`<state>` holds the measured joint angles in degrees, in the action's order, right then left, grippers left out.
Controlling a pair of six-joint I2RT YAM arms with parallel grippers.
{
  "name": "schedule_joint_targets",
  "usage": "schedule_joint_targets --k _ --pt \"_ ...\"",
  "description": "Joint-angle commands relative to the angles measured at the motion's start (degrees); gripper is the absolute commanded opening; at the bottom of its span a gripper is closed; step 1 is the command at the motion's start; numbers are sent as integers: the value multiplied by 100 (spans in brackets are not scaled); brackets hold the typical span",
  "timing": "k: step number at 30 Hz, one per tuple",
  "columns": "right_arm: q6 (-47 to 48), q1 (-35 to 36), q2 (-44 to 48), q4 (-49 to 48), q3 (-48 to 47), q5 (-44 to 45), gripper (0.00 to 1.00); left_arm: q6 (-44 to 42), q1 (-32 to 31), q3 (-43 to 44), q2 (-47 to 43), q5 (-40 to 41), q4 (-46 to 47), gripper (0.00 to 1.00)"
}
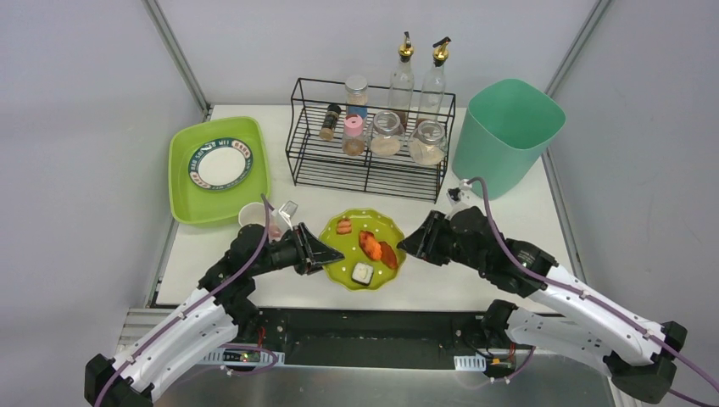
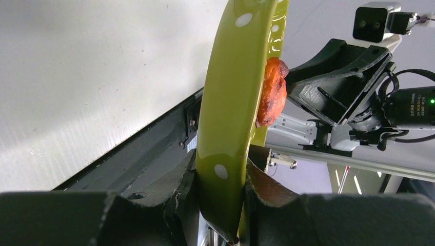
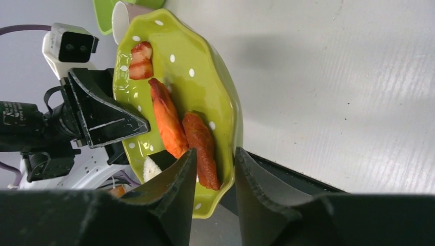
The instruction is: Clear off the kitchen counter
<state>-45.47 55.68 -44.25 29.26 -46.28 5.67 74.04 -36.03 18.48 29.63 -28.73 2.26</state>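
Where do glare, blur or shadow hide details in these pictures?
Top view: even light, sharp, only faint shadows on the counter. Left wrist view: the counter is very bright, the plate rim has glossy highlights, the left fingers are dark and blurred. Right wrist view: plate and food are sharp, a soft shadow lies on the counter beside the plate, the right fingers are dark and soft.

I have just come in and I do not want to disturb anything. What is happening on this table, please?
Two robot arms are handling the green plate, which carries food pieces, near the front of the kitchen counter. The left gripper has its jaws shut on the plate's left rim. The right gripper has its jaws open on either side of the right rim and does not seem to be clamping it. The plate is lifted off the counter.
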Motion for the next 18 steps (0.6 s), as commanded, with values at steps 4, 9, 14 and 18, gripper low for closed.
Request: schedule_joint_targets --k 4,9,14,18 --pt "-184 23 292 -251 -91 45 46 313 -14 99 -359 149 894 0" --pt "-254 29 400 -264 46 121 57 405 -9 131 -452 118 1021 0" --pt "-301 23 339 -291 118 168 59 431 -9 201 -511 78 1018 0" --pt "-417 15 353 -405 199 315 60 475 -9 196 -617 46 1054 0"
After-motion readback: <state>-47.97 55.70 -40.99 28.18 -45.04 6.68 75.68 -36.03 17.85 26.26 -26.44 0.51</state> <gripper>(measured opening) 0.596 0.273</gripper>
